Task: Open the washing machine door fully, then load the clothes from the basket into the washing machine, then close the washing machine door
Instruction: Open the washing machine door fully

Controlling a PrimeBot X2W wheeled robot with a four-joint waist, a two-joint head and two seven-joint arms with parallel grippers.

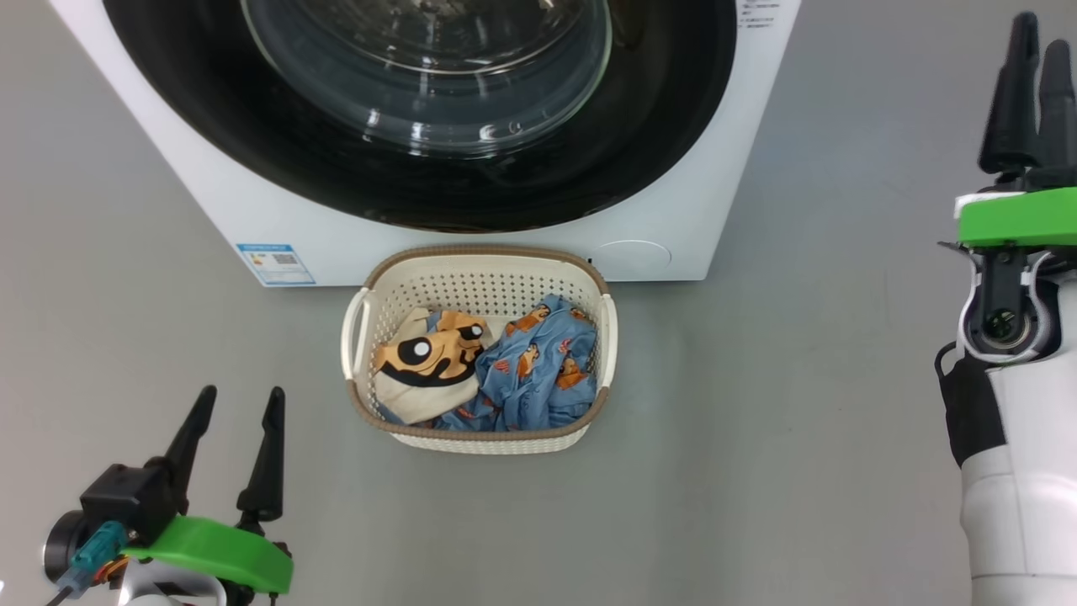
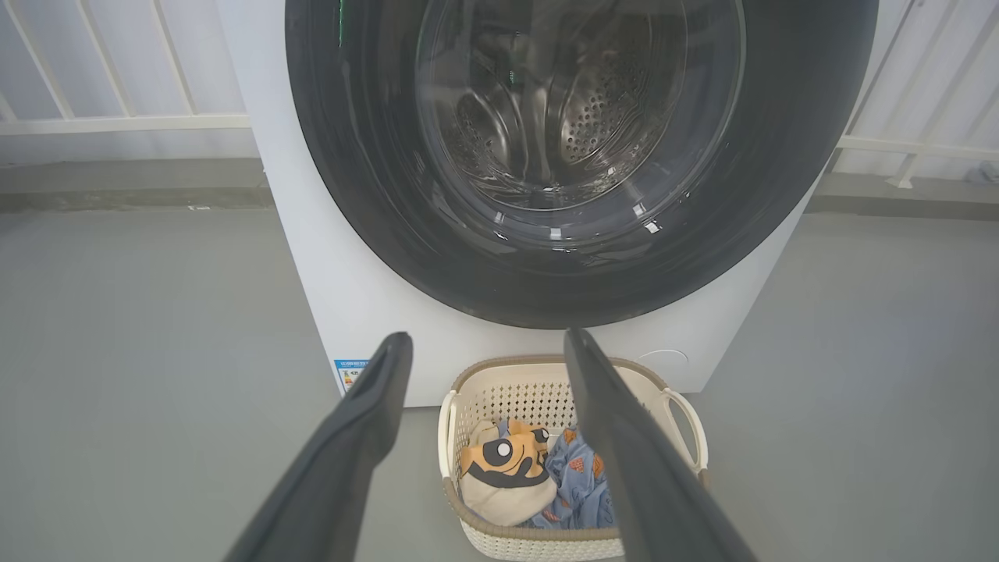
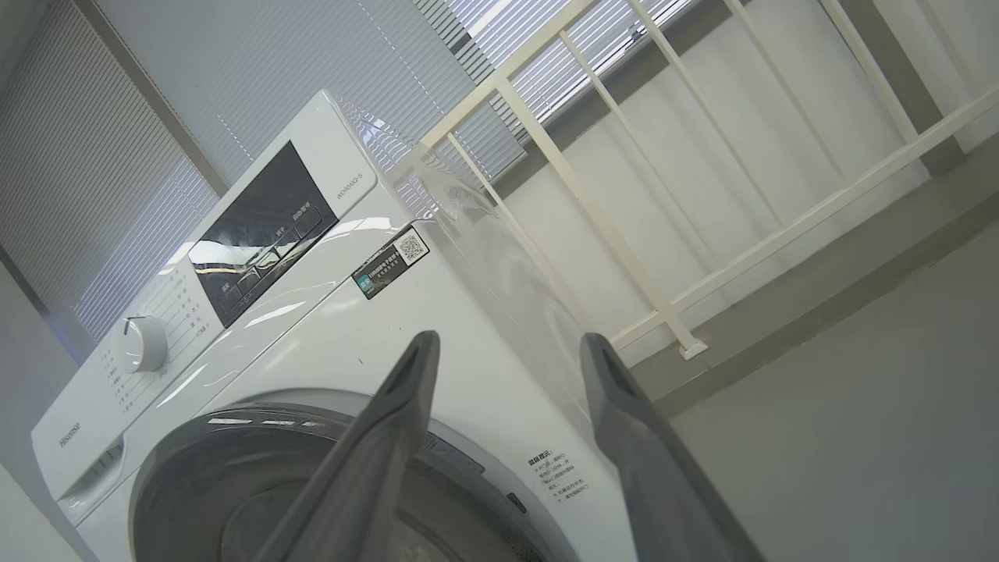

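Door: round black washing machine door [image 1: 421, 84] sits slightly ajar; the steel drum shows through its glass window in the left wrist view.
Machine: white washing machine [image 1: 673, 210] stands on the grey floor [image 1: 757, 421], with a small blue sticker [image 1: 275, 263] low on its front at the left corner.
Basket: cream basket [image 1: 480, 290] with a brown rim is on the floor, just in front of the machine and below the door.
Clothes: both lie inside the basket. The cream garment [image 1: 421, 370] with the orange-black face is on the left, the blue garment [image 1: 538, 370] is on the right, and the two touch.
Left claw: the left claw [image 1: 241, 396] is low at the left, fingers spread with nothing between them, well apart from the basket. Its own view frames the basket between the two fingers.
Right claw: the right claw [image 1: 1041, 34] is raised at the far right, beside the machine and clear of it. The right wrist view shows its fingers spread and holding nothing.
Beyond: the right wrist view takes in the machine's dark control panel [image 3: 265, 234] and white dial [image 3: 140, 343], with a cream railing [image 3: 624, 195] and window blinds behind.
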